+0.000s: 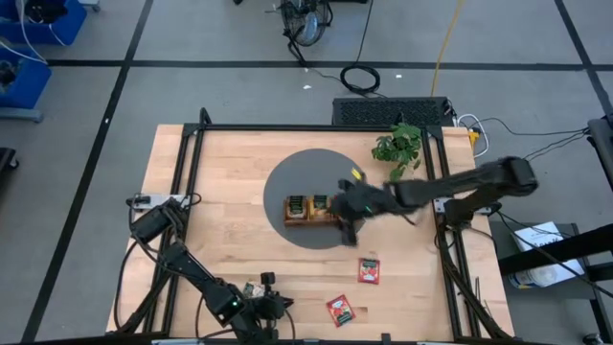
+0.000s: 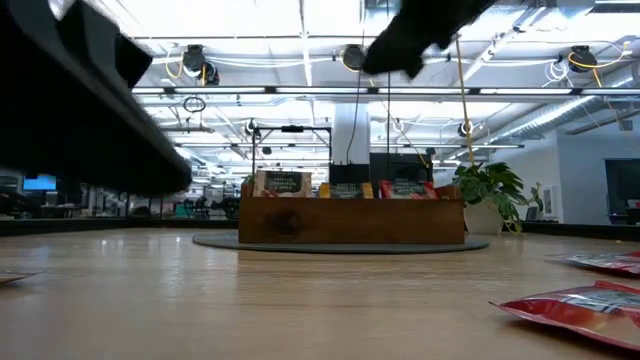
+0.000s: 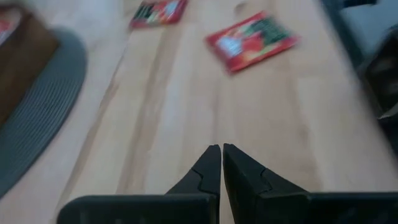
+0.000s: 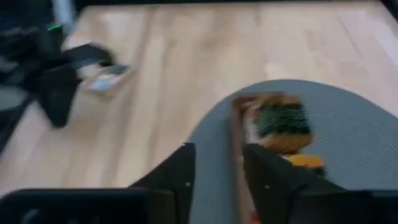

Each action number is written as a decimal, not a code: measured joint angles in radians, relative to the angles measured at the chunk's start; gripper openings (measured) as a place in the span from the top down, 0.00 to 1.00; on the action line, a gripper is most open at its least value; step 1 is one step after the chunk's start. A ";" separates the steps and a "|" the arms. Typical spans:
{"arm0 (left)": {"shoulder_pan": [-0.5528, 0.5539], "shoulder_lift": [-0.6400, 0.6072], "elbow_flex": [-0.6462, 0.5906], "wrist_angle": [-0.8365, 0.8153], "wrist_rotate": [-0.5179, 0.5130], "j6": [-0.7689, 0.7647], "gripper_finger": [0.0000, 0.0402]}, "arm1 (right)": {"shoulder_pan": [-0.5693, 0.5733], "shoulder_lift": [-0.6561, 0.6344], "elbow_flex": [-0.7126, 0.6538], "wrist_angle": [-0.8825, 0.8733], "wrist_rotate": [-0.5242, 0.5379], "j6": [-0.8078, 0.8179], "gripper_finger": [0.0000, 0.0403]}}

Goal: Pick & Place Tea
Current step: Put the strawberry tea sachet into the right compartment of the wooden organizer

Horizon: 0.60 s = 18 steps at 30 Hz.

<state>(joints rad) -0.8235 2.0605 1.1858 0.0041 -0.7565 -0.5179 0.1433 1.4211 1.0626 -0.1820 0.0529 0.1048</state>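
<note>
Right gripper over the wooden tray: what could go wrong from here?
1. The right gripper hangs open at the end of the wooden tray. Pulling away low, its fingers could clip the tray wall or tip the standing sachets.
2. Two red sachets lie flat on the table. Flat packets are hard to pinch and may slide.
3. The left gripper, shut, points toward them, so both arms could crowd there.

High cam straight down on whole table; low cam at tabletop level, facing the room; wrist cams close, angled at tabletop. All catch the wooden tray.
</note>
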 joint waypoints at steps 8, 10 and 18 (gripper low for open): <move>0.048 0.000 0.000 0.199 0.089 0.170 0.94 | 0.450 -0.142 -0.230 0.008 0.381 0.225 0.97; 0.091 0.000 0.000 0.207 0.175 0.151 0.94 | 0.547 -0.144 -0.292 0.025 0.452 0.345 0.98; 0.263 0.000 0.014 0.348 0.348 0.284 0.94 | 0.765 0.052 -0.368 0.253 0.554 0.521 1.00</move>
<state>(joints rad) -0.5604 2.0602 1.2003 0.3519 -0.4087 -0.2341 0.9085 1.4728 0.6945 0.0713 0.6073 0.6261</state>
